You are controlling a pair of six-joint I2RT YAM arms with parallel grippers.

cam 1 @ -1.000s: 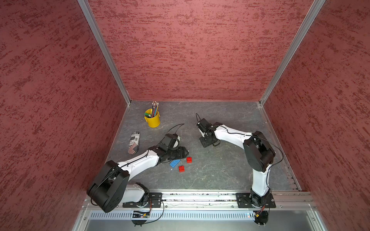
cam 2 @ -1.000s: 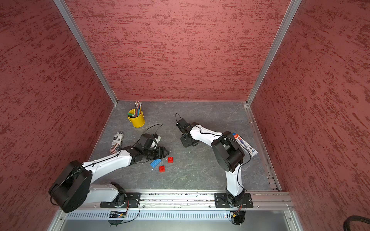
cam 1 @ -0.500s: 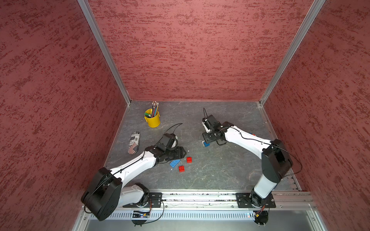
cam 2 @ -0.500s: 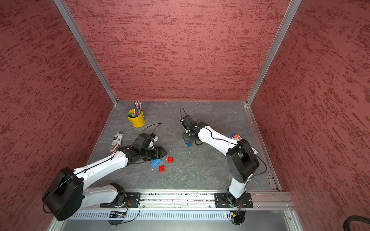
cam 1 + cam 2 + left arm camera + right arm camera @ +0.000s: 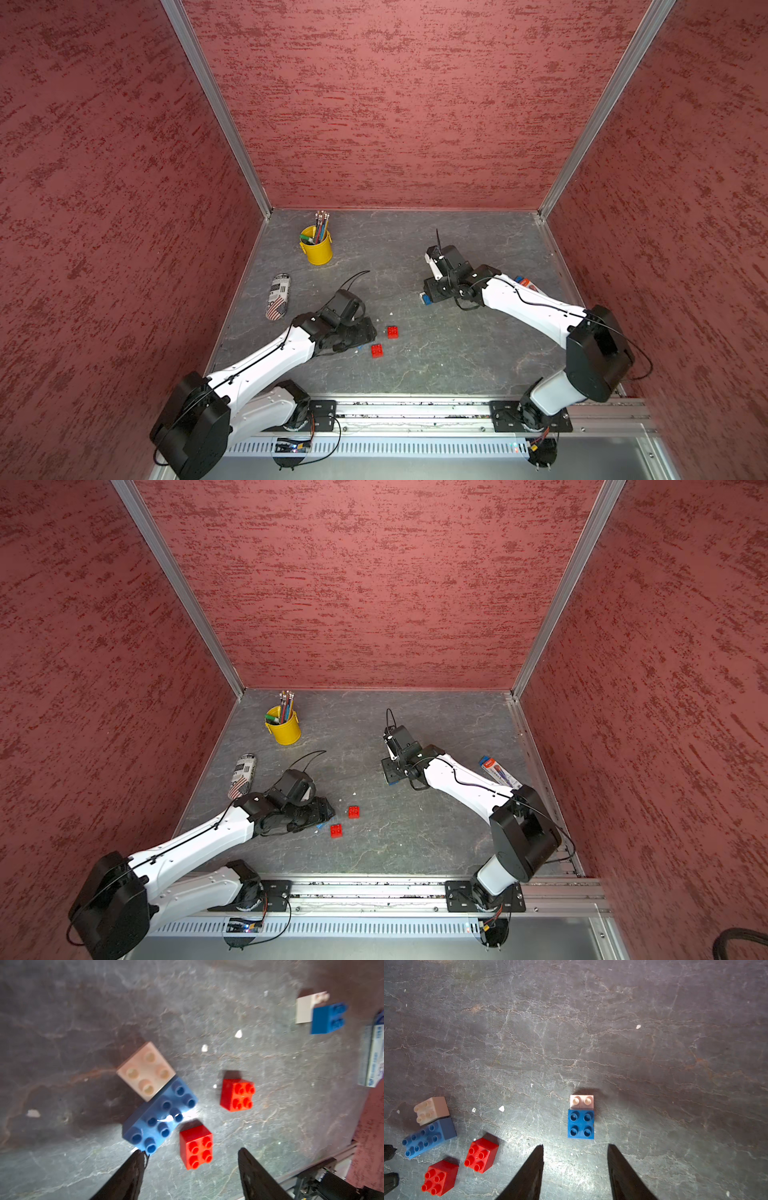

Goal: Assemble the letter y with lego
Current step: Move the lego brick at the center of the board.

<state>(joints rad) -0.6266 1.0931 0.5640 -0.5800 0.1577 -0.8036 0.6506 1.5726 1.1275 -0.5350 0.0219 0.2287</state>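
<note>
Jaws on left gripper and right gripper are parted, empty; blue square should be straddled squarely.

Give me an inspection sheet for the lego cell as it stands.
Surface: grey stone-look tabletop, white crumbs scattered.
Job's things: two loose red bricks; long blue brick touching a white brick; blue square brick overlapping a second white brick, which shows only two studs; nothing Y-shaped built.
Clutter: yellow pencil cup; flag-print cylinder lying down; blue packet near the right wall.
Grippers: left gripper open, empty, by the red bricks; right gripper open, empty, just short of the blue square brick.
Cables: black loops at both wrists, clear of bricks.
Surroundings: red textured walls; rail at the front.
</note>
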